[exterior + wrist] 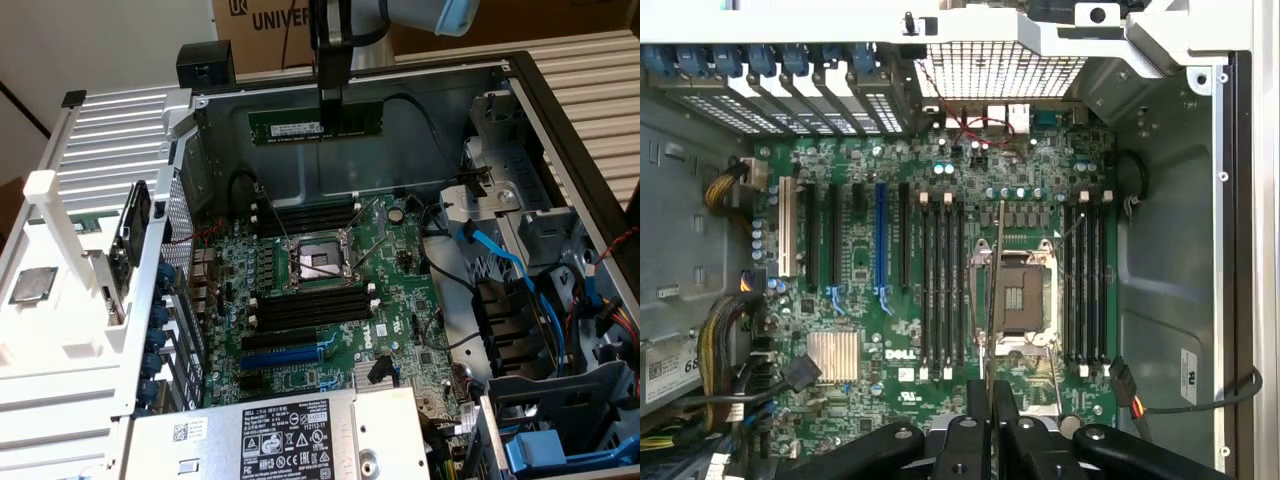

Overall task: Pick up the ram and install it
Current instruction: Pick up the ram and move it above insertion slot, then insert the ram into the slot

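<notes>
Status: gripper [329, 122] is clamped on the ram [285, 127], fingers pinching the stick's two flat faces a little off mid-length, just beside the pale label. Both ends stick out past the fingers, the left one farther in the exterior view. The ram is in the air, not seated. Its long axis is level and its green face is toward the exterior camera. It hangs inside the open case [440, 108], seen against the case's back wall, and it touches nothing but the fingers. Below it is the motherboard [400, 300]: one bank of black memory slots [305, 215] toward the board's far edge, then the CPU socket [318, 262], then a second bank. The blue expansion slot [285, 355] lies closer to the near edge. The power supply [290, 440] sits at the case's near edge. A cardboard box [270, 18] stands behind the case. The wrist view looks down past the gripper [990, 420] onto the board. There the ram [994, 290] shows edge-on as a thin line running out from between the fingers. It runs roughly parallel to the memory slots [940, 290] and crosses the CPU socket [1025, 295] on the side nearer the bank next to the blue expansion slot [880, 240]. So the stick follows the slot direction but hangs between the two banks, over the socket's edge rather than over a slot. How high it is above the board I can't tell from either view.
</notes>
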Available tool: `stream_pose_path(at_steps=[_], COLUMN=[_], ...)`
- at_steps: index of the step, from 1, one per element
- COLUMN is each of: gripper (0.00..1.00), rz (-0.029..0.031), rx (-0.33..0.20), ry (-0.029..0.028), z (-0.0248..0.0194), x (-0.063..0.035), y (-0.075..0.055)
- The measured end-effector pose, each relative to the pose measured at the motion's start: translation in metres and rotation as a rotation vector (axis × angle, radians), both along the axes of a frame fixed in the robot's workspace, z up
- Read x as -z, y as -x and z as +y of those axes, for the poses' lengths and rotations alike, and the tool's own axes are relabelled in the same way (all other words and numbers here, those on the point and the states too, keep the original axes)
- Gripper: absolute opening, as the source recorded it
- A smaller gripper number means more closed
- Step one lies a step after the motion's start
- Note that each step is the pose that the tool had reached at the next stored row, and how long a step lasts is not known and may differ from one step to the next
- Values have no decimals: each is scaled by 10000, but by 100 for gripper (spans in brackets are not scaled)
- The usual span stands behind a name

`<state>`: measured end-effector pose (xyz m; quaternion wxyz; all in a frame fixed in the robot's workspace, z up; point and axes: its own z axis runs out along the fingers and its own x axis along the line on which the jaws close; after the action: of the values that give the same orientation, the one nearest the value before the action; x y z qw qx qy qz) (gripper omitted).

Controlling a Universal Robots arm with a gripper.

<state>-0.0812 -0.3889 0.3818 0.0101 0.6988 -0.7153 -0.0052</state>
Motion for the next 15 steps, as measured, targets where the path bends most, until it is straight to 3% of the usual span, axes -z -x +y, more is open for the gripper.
stream_pose_path(at_steps=[15], gripper=[13], rz=[3], rx=[1], ry=[1], z=[0], x=[15], y=[-4])
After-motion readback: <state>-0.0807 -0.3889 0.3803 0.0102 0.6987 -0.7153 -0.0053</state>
